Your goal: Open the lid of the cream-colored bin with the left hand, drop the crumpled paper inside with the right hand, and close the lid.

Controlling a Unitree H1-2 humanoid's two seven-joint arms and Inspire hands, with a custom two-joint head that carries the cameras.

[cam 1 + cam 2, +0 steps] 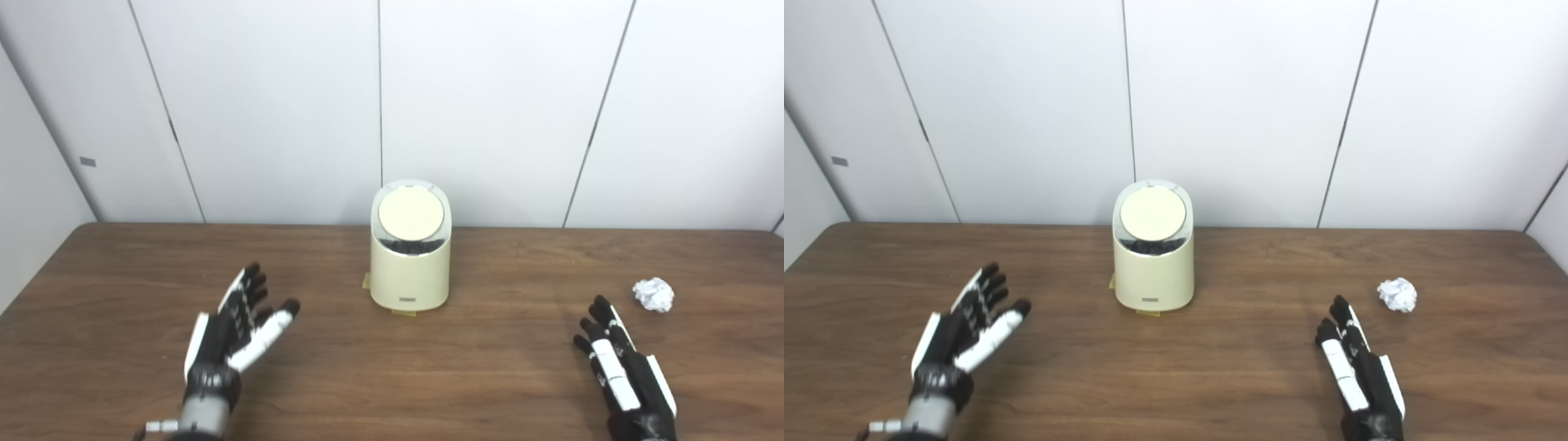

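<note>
One bench [490, 380] of dark wood grain runs across in front of me, and behind it stands a wall of white panels [490, 92].

One cream-colored bin [410, 257] stands upright near the far middle of the bench, close to the wall. Its single round lid [410, 213] lies down over the opening, tilted a little toward me, with a dark gap showing under its near edge. A small label sits low on the bin's front, and bits of tape show at its base.

I have two hands in view. My left hand [236, 327] is above the bench to the near left of the bin, palm turned inward, fingers spread and thumb out; it is empty and apart from the bin. My right hand [621, 367] is at the near right, fingers stretched forward and held close together, also holding nothing. Neither hand touches the wood.

One ball of crumpled paper [653, 294] lies on the bench to the right of the bin and well apart from it. It lies just beyond my right fingertips and a little to their right, near but not touching.
</note>
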